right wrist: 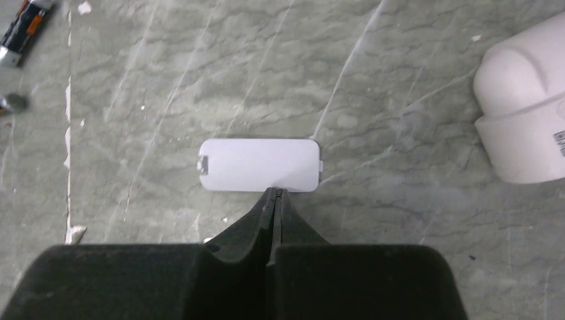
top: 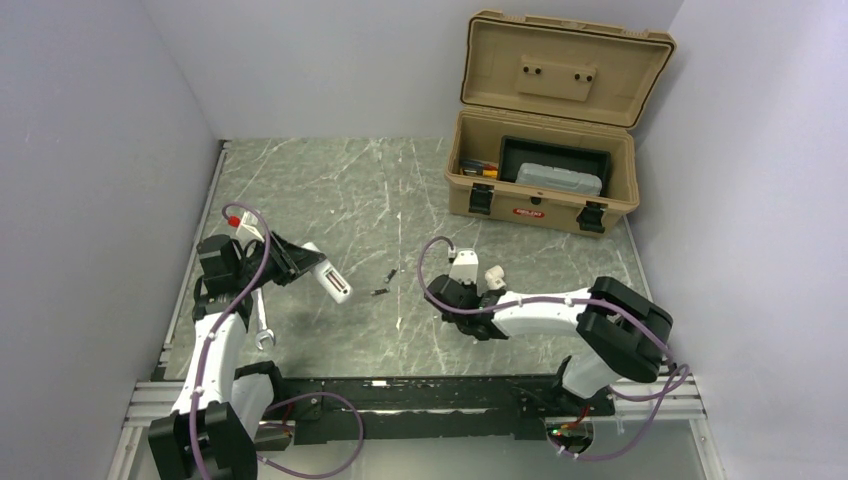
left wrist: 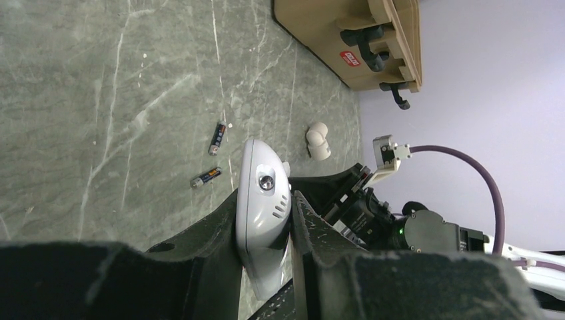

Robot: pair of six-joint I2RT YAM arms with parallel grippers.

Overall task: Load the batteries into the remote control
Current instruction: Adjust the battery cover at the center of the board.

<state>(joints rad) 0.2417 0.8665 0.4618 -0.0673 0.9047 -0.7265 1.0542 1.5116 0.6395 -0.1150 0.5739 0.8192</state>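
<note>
My left gripper (top: 305, 262) is shut on the white remote control (top: 328, 273) and holds it above the table. In the left wrist view the remote (left wrist: 263, 200) sits edge-on between the black fingers (left wrist: 220, 233). Two thin dark batteries (top: 390, 273) (top: 379, 292) lie on the table just right of the remote; they also show in the left wrist view (left wrist: 217, 138) (left wrist: 206, 177), and one in the right wrist view (right wrist: 21, 30). My right gripper (right wrist: 274, 193) is shut and empty, its tips at the near edge of a flat white cover plate (right wrist: 261, 165) lying on the table.
A stubby white plastic elbow piece (top: 494, 277) (right wrist: 526, 127) lies right of the right gripper (top: 452, 292). An open tan toolbox (top: 545, 170) stands at the back right. A small wrench (top: 262, 330) lies by the left arm. Walls close in on three sides.
</note>
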